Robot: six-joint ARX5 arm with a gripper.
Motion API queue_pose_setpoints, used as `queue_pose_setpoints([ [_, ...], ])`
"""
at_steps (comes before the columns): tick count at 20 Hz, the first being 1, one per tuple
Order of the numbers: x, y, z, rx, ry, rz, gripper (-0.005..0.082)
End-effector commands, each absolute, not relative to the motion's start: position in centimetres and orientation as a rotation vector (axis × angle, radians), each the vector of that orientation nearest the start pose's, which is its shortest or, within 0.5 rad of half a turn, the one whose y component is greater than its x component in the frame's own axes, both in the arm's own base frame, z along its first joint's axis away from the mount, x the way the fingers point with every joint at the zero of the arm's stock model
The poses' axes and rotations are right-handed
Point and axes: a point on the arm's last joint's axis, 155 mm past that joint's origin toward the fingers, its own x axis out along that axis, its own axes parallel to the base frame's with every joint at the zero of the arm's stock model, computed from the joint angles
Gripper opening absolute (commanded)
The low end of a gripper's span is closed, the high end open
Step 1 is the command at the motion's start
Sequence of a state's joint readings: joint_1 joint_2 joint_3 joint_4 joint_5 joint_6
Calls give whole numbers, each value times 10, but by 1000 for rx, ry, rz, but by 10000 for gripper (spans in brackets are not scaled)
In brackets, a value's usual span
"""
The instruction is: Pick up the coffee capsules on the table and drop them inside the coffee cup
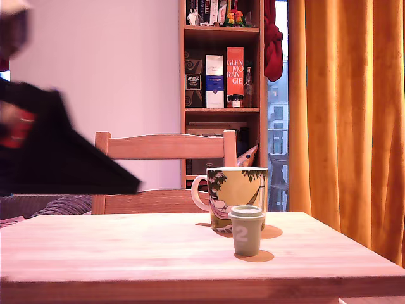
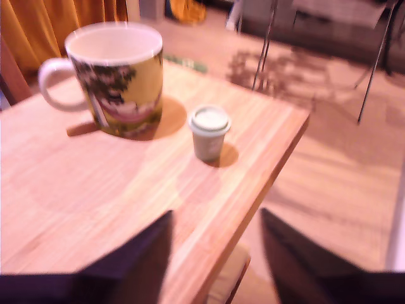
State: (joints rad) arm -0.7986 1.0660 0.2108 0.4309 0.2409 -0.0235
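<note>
- Tool [image 2: 215, 253]: seen in wrist view as two dark fingers [image 2: 136, 259] spread wide w/ a clear gap between them, nothing held – released. In ext. view it's only a blurred black wedge [image 1: 69, 158] at that view's left, raised above the worktop [image 1: 126, 253].
- Green capsule [image 1: 247, 230]: sage green, white "2" on its side, rim up, standing upright on the worktop. Ext. view: just in front of the coffee cup [image 1: 236, 196], overlapping its lower right part; whether they touch can't be told from there.
- Wrist view shows the capsule [image 2: 209, 132] apart from the cup [image 2: 117, 79], a strip of bare wood between them, capsule nearer the worktop's edge.
- Capsule vs tool: well apart. Capsule sits ahead of the fingers, roughly in line w/ the gap between them; no contact. Ext. view: tool is high at the left, capsule towards the right on the worktop.
- Cup: yellow-green, cartoon tree print, white handle pointing to ext. view's left, upright, mouth open. Inside looks pale in wrist view; bottom not visible.
- Only one capsule visible in either view; no blue one seen.
- Worktop: pale wood, plank grain, o/w bare around cup and capsule.
- Background, ext. view: wooden chair [image 1: 164, 171] behind the worktop, bookshelf [image 1: 221, 76] w/ boxes and bottles, orange curtain [image 1: 345, 114] at the right.
- Wrist view is motion-blurred; floor [image 2: 342, 177] and thin metal legs [image 2: 266, 44] past the worktop's edge.
</note>
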Motion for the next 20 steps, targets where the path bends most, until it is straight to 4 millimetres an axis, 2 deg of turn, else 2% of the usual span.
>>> queue_pose_setpoints([
  [1,200,-270,95,108,425,-1027,465],
  [6,205,-285,76,165,533,-1062,465],
  [20,223,-322,44,329,764,-1127,466],
])
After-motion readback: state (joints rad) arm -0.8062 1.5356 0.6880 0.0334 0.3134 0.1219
